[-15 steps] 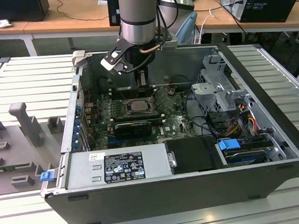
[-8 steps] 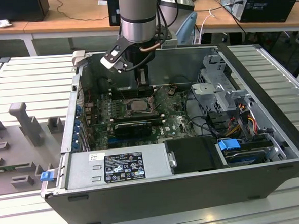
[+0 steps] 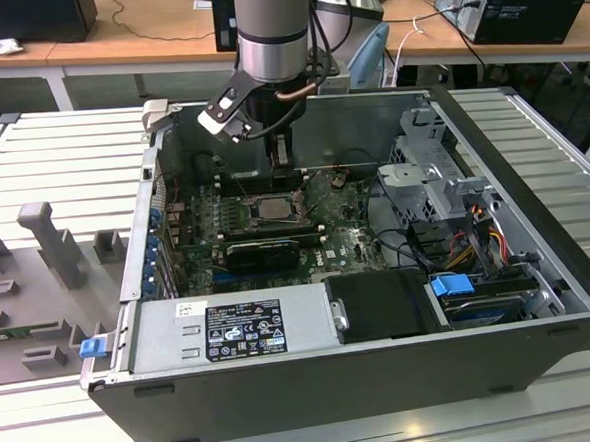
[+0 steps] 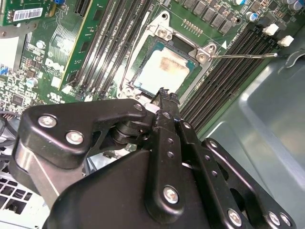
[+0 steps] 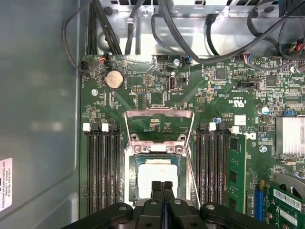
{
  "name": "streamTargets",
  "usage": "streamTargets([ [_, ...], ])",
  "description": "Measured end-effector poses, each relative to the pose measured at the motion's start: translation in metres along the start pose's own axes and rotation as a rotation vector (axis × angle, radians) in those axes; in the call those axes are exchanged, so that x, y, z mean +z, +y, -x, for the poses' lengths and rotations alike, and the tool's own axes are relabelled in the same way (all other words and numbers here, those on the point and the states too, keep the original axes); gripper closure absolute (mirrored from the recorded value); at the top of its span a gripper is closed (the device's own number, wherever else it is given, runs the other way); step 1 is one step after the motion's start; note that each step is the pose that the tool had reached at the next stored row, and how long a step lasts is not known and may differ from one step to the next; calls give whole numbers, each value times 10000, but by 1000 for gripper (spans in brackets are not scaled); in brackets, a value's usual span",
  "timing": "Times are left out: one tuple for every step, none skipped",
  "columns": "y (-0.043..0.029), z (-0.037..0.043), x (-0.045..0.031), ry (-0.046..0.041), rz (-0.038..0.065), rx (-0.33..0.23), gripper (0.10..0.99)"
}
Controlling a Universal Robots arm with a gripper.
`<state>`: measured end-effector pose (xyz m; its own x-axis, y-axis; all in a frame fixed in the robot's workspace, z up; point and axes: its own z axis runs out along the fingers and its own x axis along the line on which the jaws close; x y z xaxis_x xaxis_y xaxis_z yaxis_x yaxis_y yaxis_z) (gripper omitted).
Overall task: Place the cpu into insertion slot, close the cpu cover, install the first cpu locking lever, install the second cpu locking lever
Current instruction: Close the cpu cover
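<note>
Cpu (image 5: 157, 174): seated flat in the slot (image 5: 157, 157), mid-board, inside the open case (image 3: 384, 371).
Handling: judged light, rigid and smooth-faced; the pin field beneath is fragile; best taken by the edges, not the face.
Cover (image 5: 159, 113): raised open beside the slot, not over the cpu.
Lever (image 4: 243, 56): unlatched, swung out.
Claw (image 5: 162, 187): fingers pressed together, holding nothing, tips over the cpu's edge; contact cannot be told.

A lab: open computer case (image 3: 385, 381) on slatted bench (image 3: 61, 155), desks (image 3: 134, 42) behind.
</note>
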<state>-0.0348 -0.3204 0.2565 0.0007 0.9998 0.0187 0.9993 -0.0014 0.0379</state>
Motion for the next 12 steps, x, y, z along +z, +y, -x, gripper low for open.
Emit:
streamTargets([
  [0,-1,-5,0,0,0,980],
  [0,-1,-13,-2,1,0,980],
  [1,-2,-23,-4,1,0,980],
  [2,-4,-39,-5,1,0,980],
  [2,-5,-51,-5,1,0,980],
  [3,-5,-62,-6,1,0,980],
  [3,-7,-79,-6,1,0,980],
  [3,-8,-87,-6,1,0,980],
  [4,-8,-90,-6,1,0,980],
  [4,-8,-98,-7,1,0,980],
  [4,-9,-106,-5,2,0,980],
  [4,-9,-111,-5,2,0,980],
])
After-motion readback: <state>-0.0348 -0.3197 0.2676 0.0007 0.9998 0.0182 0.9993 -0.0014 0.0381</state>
